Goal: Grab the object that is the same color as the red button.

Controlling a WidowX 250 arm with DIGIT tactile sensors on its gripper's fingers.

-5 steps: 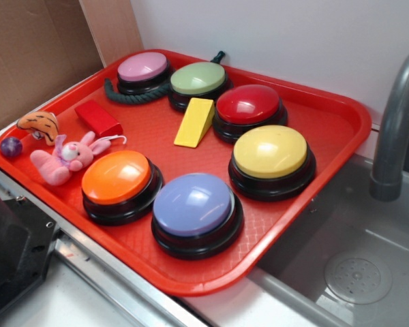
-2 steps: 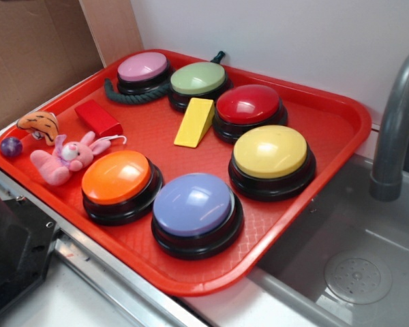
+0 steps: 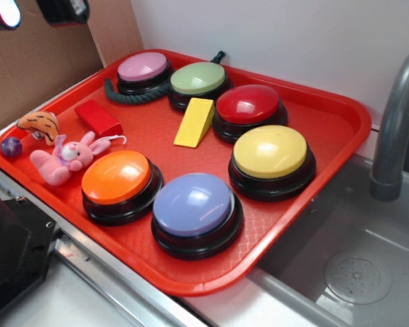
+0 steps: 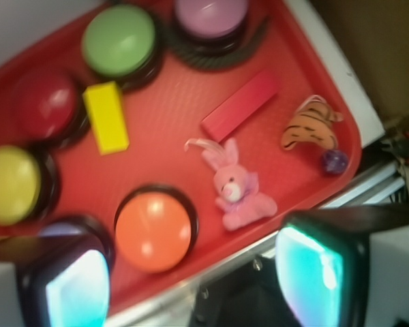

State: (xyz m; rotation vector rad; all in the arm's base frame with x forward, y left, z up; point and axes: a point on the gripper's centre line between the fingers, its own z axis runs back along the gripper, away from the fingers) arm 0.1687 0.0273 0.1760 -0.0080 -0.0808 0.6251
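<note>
Gripper [image 4: 191,272] raised high, fingers [image 4: 313,266] spread apart, holding nothing

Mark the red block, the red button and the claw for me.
red block [image 4: 240,105], wrist view, middle of its top face.
red button [image 3: 248,103], exterior view, centre of the glossy dome.
claw [image 4: 191,272], wrist view, midway between its two fingertips; the jaws stand apart.
</note>
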